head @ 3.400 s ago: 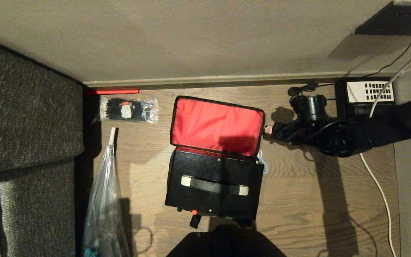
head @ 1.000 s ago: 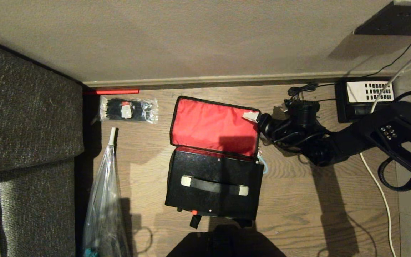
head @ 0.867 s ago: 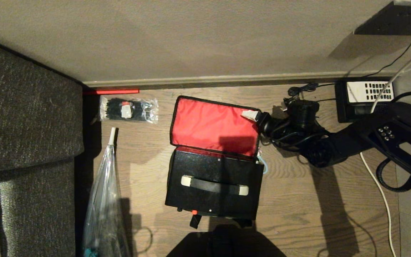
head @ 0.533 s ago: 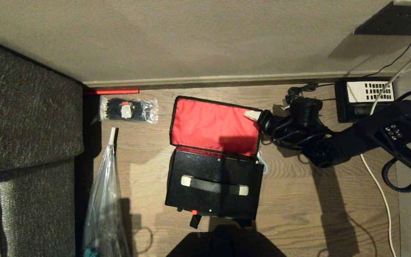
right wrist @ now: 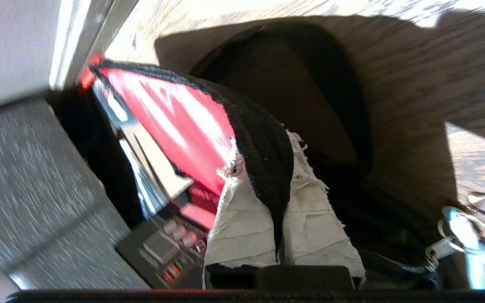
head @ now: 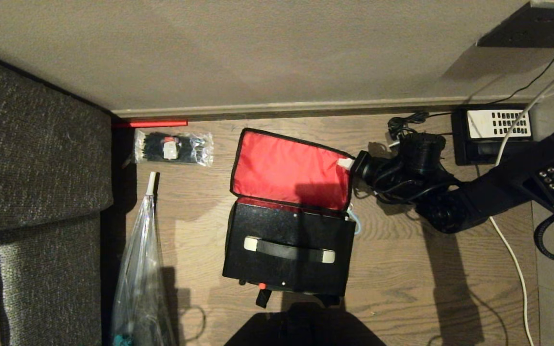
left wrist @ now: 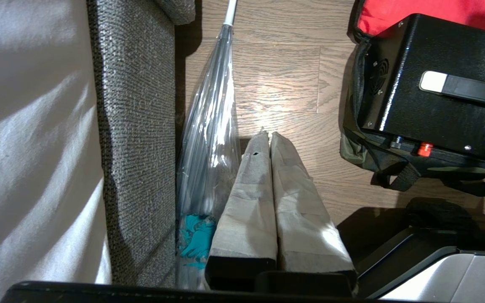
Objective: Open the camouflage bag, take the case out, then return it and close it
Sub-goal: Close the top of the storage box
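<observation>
The camouflage bag [head: 291,168] stands open on the wood floor, its red-lined lid thrown back toward the wall. The black case [head: 289,250] sits inside it, strap handle up; it also appears in the left wrist view [left wrist: 432,113] above camouflage fabric [left wrist: 354,147]. My right gripper [head: 345,163] is at the lid's far right corner. Its taped fingers [right wrist: 242,219] are shut on the lid's black trimmed edge [right wrist: 246,122]. A light blue zipper clip [head: 355,222] hangs at the bag's right side. My left gripper [left wrist: 266,135] is parked high at the left, shut and empty.
A clear packet of black cable ties [head: 173,147] and a red stick [head: 157,123] lie by the baseboard. A long clear plastic umbrella [head: 140,259] leans along the grey sofa [head: 31,158]. A black telephone [head: 491,129] and a white cable [head: 510,254] are on the right.
My right gripper has gone from open to shut on the lid's right corner. That corner has come slightly away from the wall with it. The left arm has not moved.
</observation>
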{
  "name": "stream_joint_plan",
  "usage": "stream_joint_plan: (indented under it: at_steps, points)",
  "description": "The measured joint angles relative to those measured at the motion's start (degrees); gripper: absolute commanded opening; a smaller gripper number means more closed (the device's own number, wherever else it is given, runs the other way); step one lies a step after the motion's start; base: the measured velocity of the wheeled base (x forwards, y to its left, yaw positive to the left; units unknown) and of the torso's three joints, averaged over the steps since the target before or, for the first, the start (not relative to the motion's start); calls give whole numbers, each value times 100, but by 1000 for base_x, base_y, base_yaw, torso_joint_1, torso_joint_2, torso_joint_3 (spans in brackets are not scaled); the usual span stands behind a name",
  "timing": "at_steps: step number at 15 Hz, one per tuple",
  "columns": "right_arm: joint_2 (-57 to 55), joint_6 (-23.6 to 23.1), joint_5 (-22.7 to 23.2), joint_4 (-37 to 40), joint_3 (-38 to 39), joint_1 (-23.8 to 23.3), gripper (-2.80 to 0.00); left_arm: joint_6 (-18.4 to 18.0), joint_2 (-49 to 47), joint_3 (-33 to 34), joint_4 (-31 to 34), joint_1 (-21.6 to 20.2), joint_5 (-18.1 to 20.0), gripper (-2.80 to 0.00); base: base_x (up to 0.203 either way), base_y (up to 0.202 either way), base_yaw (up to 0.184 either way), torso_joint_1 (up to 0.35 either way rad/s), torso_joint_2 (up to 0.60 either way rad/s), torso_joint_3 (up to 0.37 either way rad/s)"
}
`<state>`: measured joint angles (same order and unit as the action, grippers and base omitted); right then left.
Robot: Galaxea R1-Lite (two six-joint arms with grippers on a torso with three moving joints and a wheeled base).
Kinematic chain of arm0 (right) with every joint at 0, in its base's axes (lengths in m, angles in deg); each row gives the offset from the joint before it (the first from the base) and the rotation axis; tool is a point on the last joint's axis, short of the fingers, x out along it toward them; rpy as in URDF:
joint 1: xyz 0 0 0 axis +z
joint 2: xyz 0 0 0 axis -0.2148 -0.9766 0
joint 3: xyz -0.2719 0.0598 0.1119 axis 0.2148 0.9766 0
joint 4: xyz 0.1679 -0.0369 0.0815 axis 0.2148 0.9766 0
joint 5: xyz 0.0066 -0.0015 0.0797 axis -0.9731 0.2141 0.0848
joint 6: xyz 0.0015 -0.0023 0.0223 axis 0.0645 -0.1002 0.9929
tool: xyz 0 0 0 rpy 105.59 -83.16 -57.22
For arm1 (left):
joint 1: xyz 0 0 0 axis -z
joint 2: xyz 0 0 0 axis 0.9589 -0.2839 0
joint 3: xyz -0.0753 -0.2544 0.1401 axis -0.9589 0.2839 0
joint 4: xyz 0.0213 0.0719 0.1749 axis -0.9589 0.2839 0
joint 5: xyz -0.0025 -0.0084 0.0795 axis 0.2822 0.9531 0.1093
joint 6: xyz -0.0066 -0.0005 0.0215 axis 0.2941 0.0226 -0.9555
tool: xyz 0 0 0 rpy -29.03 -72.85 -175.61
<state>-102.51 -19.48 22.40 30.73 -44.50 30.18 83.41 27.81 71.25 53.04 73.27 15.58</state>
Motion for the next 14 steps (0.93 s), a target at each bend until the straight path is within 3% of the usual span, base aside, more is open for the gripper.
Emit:
stream_joint_plan:
  at_steps: [4, 10, 14]
  points:
    - [225, -657, 200, -581, 896, 0, -280, -1, 0, 0, 0, 0, -2, -280, 0, 0, 0, 0, 0, 0]
    - [546, -2460, 869, -1204, 2280, 11, -280, -1, 0, 0, -1, 0, 1, -280, 0, 0, 0, 0, 0, 0]
    - [700, -2823, 996, -1615, 2649, 100, -280, 1, 0, 0, -2, 0, 1, -280, 0, 0, 0, 0, 0, 0]
